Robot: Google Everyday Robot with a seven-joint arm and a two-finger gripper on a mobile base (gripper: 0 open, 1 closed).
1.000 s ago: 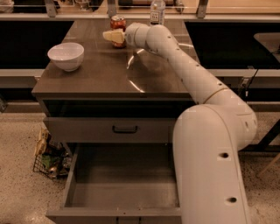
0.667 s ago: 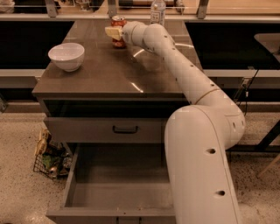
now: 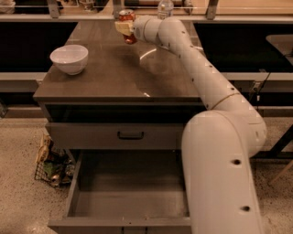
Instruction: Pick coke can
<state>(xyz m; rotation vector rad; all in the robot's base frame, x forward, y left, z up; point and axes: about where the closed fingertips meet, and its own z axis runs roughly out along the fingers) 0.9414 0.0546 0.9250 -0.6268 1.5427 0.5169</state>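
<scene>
The coke can [image 3: 127, 19], red with a silver top, is held in my gripper just above the dark table [image 3: 114, 77], near its far edge, left of a clear plastic bottle [image 3: 165, 7]. My gripper [image 3: 124, 27] is right at the can, its cream-coloured end overlapping the can's middle from the right. My white arm [image 3: 201, 77] reaches across the table's right side to get there. The middle of the can is partly hidden behind the gripper.
A white bowl [image 3: 68, 58] sits on the table's left side. Below the tabletop one drawer [image 3: 130, 135] is closed and the lowest drawer [image 3: 130, 196] is pulled open. A wire basket [image 3: 52, 164] of items stands on the floor at the left.
My gripper has closed on the can and lifted it slightly off the table. The bowl has not moved.
</scene>
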